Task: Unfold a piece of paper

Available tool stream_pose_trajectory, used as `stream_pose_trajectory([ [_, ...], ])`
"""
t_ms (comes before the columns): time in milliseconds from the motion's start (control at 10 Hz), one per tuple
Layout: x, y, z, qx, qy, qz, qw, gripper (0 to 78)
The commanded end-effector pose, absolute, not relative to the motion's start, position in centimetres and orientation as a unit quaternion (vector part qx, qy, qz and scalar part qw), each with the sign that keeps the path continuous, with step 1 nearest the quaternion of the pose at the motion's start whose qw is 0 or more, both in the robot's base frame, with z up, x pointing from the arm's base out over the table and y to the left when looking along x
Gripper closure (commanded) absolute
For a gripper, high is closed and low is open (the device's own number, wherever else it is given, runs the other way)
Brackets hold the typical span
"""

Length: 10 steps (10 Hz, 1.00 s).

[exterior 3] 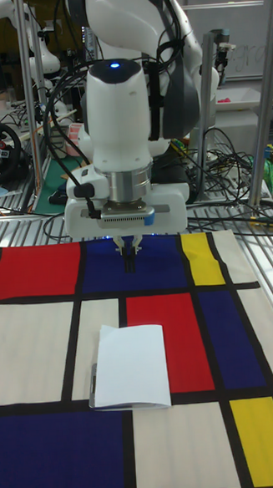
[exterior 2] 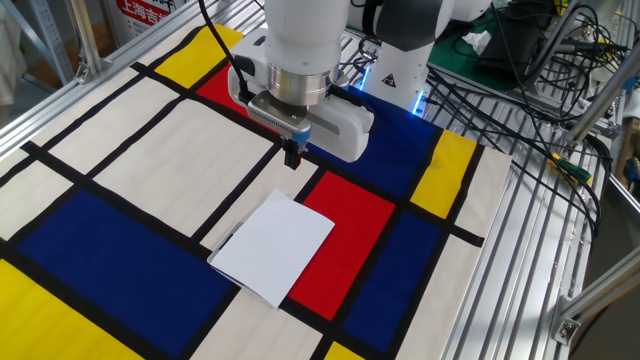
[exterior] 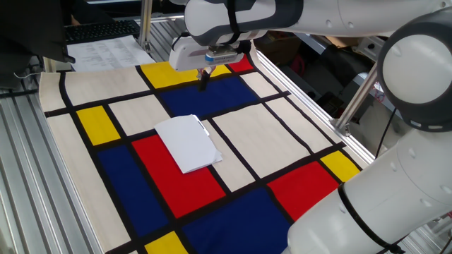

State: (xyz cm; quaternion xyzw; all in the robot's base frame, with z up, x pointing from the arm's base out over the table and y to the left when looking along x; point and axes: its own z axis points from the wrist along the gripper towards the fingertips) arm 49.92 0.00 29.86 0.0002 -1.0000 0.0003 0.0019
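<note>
A cloth of red, blue, yellow and cream blocks covers my aluminium-framed table. The folded plain white paper sheet lies there; my black two-finger gripper hovers above, clenched, empty.

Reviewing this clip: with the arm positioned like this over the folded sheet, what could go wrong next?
1. The plain white folded paper sheet lies flat on the colour-block cloth; the black two-finger gripper, fingers together, may slide over the edge or pinch both layers.
2. The fingers might snag the cloth instead.
3. The unweighted sheet may shift when pushed.
</note>
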Motion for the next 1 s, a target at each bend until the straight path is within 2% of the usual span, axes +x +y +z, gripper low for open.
stream_pose_trajectory([
  [100,49.92,0.00,29.86,0.000,-1.000,0.000,0.002,77.6],
  [200,49.92,0.00,29.87,0.107,-0.992,-0.057,0.026,77.6],
  [400,49.92,0.00,29.87,0.114,-0.993,-0.026,0.028,77.6],
  [1000,50.01,-0.25,29.33,0.114,-0.993,-0.008,0.029,77.6],
])
